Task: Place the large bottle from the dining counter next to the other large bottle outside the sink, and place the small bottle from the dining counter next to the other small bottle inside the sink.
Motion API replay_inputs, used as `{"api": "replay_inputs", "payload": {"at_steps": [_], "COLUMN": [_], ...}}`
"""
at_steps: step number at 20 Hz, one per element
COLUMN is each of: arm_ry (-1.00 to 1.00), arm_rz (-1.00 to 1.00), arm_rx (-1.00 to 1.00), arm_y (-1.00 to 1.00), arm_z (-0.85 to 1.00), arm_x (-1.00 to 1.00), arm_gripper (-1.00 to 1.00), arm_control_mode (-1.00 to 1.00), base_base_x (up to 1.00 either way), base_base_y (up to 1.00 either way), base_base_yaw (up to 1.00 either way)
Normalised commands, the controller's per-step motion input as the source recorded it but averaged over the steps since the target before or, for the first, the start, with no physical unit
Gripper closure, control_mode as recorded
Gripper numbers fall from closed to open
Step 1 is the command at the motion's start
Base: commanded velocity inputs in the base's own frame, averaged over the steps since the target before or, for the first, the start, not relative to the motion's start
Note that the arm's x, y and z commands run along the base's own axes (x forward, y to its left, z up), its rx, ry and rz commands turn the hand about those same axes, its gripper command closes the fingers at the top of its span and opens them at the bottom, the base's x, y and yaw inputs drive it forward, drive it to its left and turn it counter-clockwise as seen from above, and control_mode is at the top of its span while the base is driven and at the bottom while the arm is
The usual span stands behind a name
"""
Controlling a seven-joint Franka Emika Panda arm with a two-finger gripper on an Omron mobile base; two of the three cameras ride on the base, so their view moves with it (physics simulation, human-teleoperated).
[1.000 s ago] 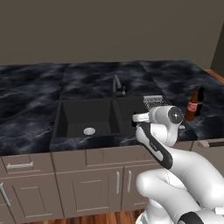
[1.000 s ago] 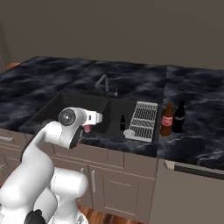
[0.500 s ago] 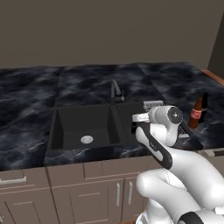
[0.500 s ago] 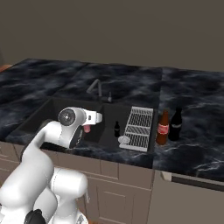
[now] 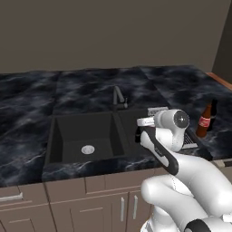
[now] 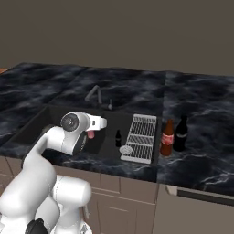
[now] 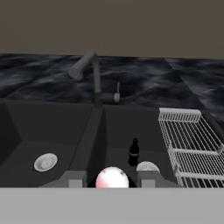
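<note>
Base: driven on rightward along the counter. Sink [image 5: 63,136]: now nearer view centre. Brown bottle [image 6: 167,138], black bottle [image 6: 181,133]: shifted correspondingly.

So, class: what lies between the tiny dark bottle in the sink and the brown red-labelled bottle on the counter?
The white wire rack lies between the tiny dark bottle and the brown bottle, seen in the right base view.
</note>
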Motion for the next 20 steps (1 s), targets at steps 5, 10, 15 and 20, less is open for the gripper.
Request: {"api": "replay_inputs", "payload": {"at_steps": [5, 10, 15, 20], "arm_ry": [0.00, 0.00, 0.00, 0.00], "arm_rz": [0.00, 0.00, 0.00, 0.00], "arm_rx": [0.00, 0.00, 0.00, 0.00], "arm_y": [0.00, 0.00, 0.00, 0.00], "arm_z": [0.00, 0.00, 0.00, 0.00], "arm_x": [0.00, 0.00, 0.00, 0.00], "arm_gripper": [1.00, 1.00, 1.00, 1.00], "arm_control_mode": [1.00, 1.00, 1.00, 1.00], "base_base_x": [0.21, 0.29, 0.23, 0.13], "base_base_y": [0.00, 0.00, 0.00, 0.00], "base_base_yaw": [-0.03, -0.04, -0.03, 0.00]}}
